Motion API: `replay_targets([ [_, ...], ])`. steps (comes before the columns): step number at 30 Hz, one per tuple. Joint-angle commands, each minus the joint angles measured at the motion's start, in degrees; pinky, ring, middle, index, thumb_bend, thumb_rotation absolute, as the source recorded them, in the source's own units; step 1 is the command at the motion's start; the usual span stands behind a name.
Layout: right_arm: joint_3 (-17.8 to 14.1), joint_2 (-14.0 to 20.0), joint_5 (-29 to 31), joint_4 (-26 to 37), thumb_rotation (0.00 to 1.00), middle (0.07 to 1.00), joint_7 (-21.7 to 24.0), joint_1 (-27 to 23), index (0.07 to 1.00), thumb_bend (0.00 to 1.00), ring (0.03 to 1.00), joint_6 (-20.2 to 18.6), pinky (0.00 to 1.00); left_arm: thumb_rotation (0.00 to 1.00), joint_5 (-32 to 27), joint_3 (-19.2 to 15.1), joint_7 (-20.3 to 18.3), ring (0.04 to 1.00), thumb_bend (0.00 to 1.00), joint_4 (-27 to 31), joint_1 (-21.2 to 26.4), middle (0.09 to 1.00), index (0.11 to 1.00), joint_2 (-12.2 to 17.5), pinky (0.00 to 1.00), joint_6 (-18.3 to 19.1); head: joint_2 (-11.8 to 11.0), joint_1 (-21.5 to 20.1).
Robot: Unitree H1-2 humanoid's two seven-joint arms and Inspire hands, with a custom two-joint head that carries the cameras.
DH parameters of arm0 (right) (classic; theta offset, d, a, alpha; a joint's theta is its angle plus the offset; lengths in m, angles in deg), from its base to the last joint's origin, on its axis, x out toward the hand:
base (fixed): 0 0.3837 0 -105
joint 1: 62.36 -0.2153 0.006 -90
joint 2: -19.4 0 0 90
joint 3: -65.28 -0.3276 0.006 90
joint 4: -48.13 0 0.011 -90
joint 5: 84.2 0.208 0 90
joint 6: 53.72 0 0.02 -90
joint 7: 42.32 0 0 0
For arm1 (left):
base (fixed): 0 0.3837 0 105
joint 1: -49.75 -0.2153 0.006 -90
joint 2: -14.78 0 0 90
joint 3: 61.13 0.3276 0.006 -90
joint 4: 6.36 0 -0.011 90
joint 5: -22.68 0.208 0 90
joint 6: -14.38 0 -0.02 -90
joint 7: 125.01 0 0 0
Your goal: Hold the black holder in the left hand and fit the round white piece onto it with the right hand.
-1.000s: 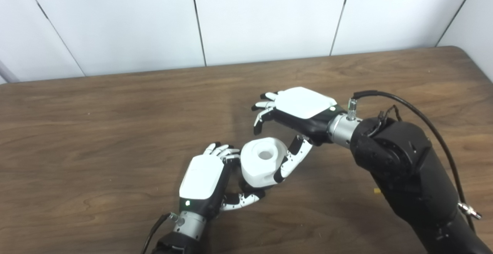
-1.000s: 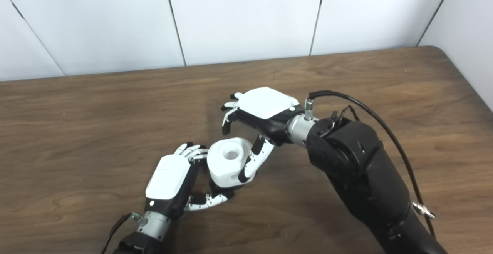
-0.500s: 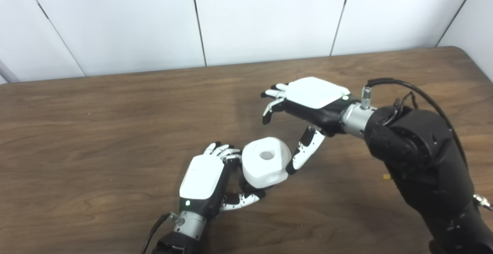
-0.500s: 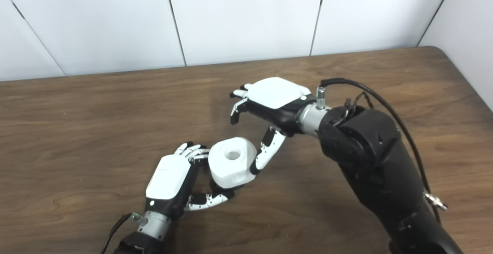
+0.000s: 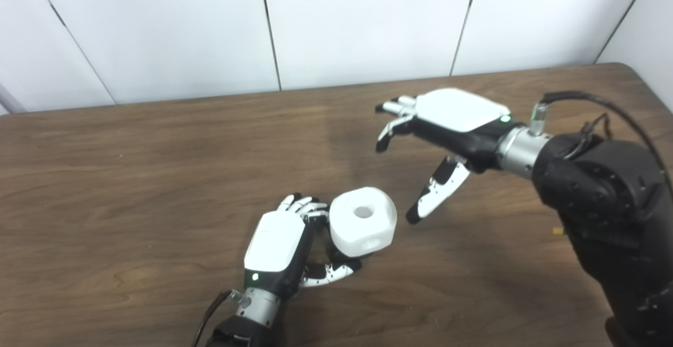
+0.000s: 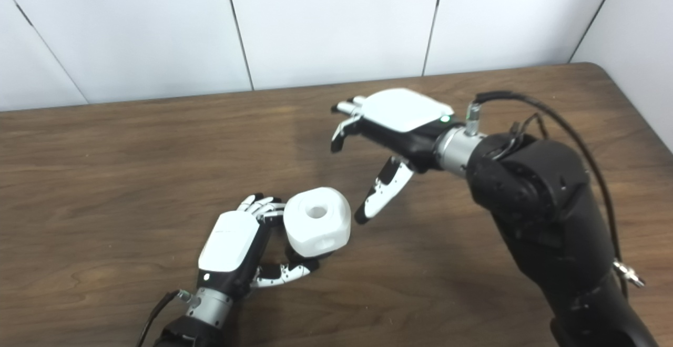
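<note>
In the left eye view, my left robot hand point(image 5: 278, 244) sits low at about 6 o'clock, its fingers curled round something beneath the chunky round white plastic piece with a centre hole point(image 5: 363, 222); the black holder itself is hidden from me, so I cannot tell how far the piece is seated. That piece looks rigid, smooth and moulded, with flat facets round its sides, and I judge it light but a little slippery; those side facets are the place to take hold, thumb opposite fingers. My right robot hand point(image 5: 447, 126) hangs empty at 2 o'clock, fingers spread, clear of the piece. In the right eye view, the same white piece point(image 6: 317, 222) stands over the brown wood-grain bench point(image 6: 105, 168), matte and hard, touching my left fingers point(image 6: 260, 206).
</note>
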Motion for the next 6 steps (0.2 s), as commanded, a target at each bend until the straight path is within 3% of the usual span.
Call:
replay_targets([
  [1, -1.1, 1.0, 0.8, 1.3, 0.42, 0.985, 0.9, -2.1, 0.752, 1.0, 1.0, -1.9, 1.0, 0.05, 0.8, 0.0, -2.0, 0.839, 0.52, -1.2, 0.0, 0.742, 0.485, 0.4, 0.93, 0.9, -0.1, 0.1],
  [6, -1.8, 1.5, 1.9, 1.2, 0.39, 0.985, 0.3, -1.8, 0.751, 1.0, 1.0, -3.4, 1.0, 0.07, 0.9, -0.5, -3.9, 0.855, 0.52, -0.4, 0.1, 0.756, 0.491, 0.5, 0.92, 2.0, 0.0, 0.6],
])
